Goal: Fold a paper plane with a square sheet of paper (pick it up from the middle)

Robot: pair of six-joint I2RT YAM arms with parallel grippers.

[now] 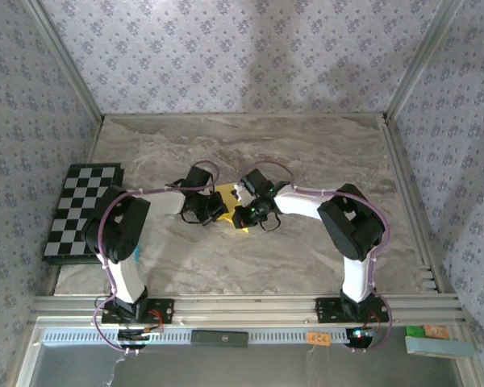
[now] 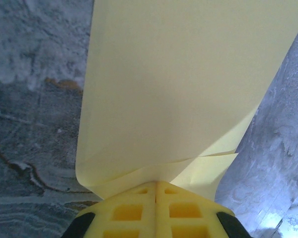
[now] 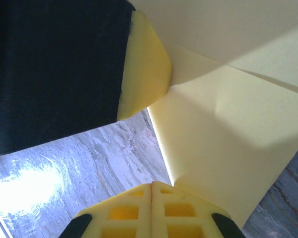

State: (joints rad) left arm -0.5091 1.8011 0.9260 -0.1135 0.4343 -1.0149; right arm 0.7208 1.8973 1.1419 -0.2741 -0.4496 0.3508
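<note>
left end effector (image 2: 156,184): tips pressed together at bottom centre of the left wrist view, pinching the square sheet of paper (image 2: 188,84) where it bends over. right end effector (image 3: 152,187): also closed, at bottom centre of the right wrist view, pinching the same sheet. The left one's black-and-yellow finger sits upper left there, against the paper.

Risks, my read:
- Two pinches close together on thin paper. Any pull apart or out-of-sync move likely tears it or yanks it out of one grip.
- Layers look offset: a lower flap pokes out at lower right in the left wrist view. Pressing flat now probably sets a skewed crease, so a lopsided plane.
- Both grips bite near an edge, so a slip on a twist is plausible.
- End effectors are nearly touching, so they could collide if either closes in.

Paper: plain pale yellow, doubled over in a soft curl rather than a sharp crease. The right wrist view shows a diagonal fold line and a faint dent. Not a dart yet. In the top view it sits at frame centre between the two end effectors, over the marbled table (image 1: 306,153). Can't tell whether it is lifted or resting.
</note>
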